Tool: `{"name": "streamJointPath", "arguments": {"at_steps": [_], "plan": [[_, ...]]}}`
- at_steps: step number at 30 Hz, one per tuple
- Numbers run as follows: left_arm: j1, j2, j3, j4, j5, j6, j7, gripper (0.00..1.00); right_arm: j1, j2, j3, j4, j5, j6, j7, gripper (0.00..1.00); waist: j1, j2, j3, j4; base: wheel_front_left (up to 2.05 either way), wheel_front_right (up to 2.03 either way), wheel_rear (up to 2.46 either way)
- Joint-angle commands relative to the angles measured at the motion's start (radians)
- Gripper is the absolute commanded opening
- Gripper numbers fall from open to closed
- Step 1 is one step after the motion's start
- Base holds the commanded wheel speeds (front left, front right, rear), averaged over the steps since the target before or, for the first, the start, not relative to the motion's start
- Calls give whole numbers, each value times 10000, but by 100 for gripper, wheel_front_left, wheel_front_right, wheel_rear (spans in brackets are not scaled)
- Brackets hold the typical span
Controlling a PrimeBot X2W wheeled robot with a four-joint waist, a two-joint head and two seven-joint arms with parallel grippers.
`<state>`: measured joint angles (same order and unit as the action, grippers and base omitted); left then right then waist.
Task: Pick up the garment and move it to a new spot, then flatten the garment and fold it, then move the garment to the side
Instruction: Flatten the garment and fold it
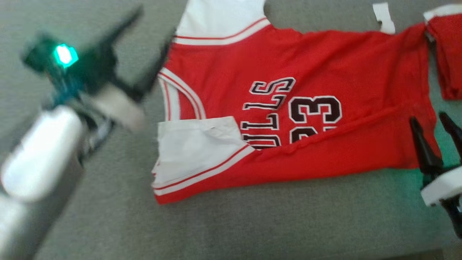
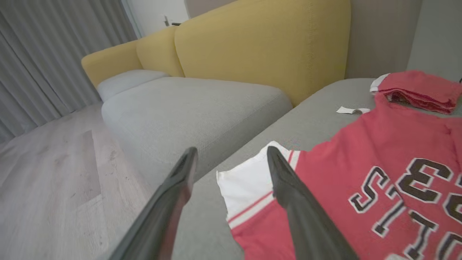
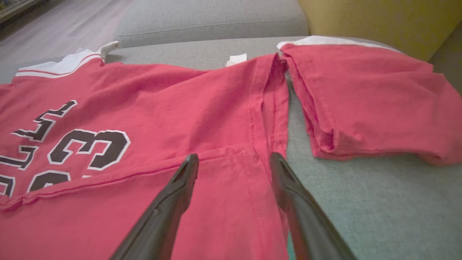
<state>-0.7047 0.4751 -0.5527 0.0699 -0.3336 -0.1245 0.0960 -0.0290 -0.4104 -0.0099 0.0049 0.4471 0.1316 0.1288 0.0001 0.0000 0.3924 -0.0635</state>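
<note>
Seeing the red short-sleeved mesh jersey (image 1: pixel 325 65) spread flat between the wide-open, empty left pincer (image 2: pixel 231 151) and right pincer (image 3: pixel 234 157), one long edge folded in, probably more folding and shifting aside to go.

One red jersey (image 1: pixel 325 65), one folded red garment (image 1: pixel 447 54), one white scrap (image 1: pixel 383 16), one sofa (image 2: pixel 252 43), and two grippers: left gripper (image 2: pixel 231 150), right gripper (image 3: pixel 234 156).

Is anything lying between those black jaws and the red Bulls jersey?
Nothing visible does: both pairs of jaws stand open at the edges of the red mesh basketball jersey on the grey sofa cushion. A folded red cloth lies beside its hem.
</note>
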Motion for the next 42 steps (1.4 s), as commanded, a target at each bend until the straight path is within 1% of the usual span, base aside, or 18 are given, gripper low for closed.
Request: {"name": "streamJointPath", "arguments": {"at_steps": [1,4,7,10,12,18,25,26,27,28,32,36,37,39,42], "plan": [[-580,401,250,-113,-203,-24,254,100,-201,-222,137,-376,-64,-9,-108,100,-1,0,600,-556,0,0,0],[-2539,792,-942,432,-1180,-53,1283,100,-630,-125,402,-530,-142,-9,-175,100,-1,0,1191,-973,0,0,0],[-4243,1147,-1933,1237,-2067,-57,2081,100,-1006,-5,702,-544,-166,-9,-229,100,-1,0,1715,-1379,0,0,0],[-5479,1423,-2726,2147,-2650,-58,2677,100,-1347,125,1008,-436,-170,-9,-351,100,-1,0,2133,-1803,0,0,0],[-6098,1649,-3209,2692,-2854,-59,2993,100,-1532,232,1234,-350,-170,-9,-433,100,-1,0,2371,-2110,0,0,0],[-7247,2188,-4101,4101,-3656,-60,3819,100,-1861,404,1611,12,-92,-9,-695,100,-1,0,2862,-2798,0,0,0],[-7629,2699,-4859,4792,-4463,-60,4308,100,-2013,496,1842,456,21,-9,-971,100,-1,0,3014,-3244,0,0,0],[-7636,2759,-4978,4793,-4589,-60,4367,71,-2031,492,1856,506,35,-9,-1000,100,-1,0,3014,-3280,0,0,0],[-7643,2810,-5076,4777,-4725,-60,4394,10,-2052,485,1864,552,50,-9,-1024,100,-1,0,3017,-3310,0,0,0],[-7638,2854,-5177,4748,-4906,-60,4446,0,-2076,471,1866,587,67,-9,-1047,100,-1,0,3020,-3332,0,0,0],[-7730,3020,-5499,4563,-5501,-61,4525,0,-2365,340,1817,527,284,-9,-1142,100,-1,0,3022,-3325,0,0,0],[-7925,3131,-5845,4348,-5617,-61,3979,0,-3066,195,1969,250,983,-9,-903,100,-1,0,2932,-3159,0,0,0],[-7925,3131,-5845,4348,-5617,-61,3979,0,-3066,195,1969,250,983,-9,-903,100,-1,0,2932,-3159,0,0,0],[-8025,3152,-6058,4289,-5601,-61,3598,0,-3541,107,2172,221,1408,-9,-505,100,-1,0,2865,-3032,0,0,0],[-8203,3120,-6316,4267,-5633,-61,3024,0,-4408,-27,2474,536,1938,-9,117,100,-1,0,2809,-2814,0,0,0]]}}
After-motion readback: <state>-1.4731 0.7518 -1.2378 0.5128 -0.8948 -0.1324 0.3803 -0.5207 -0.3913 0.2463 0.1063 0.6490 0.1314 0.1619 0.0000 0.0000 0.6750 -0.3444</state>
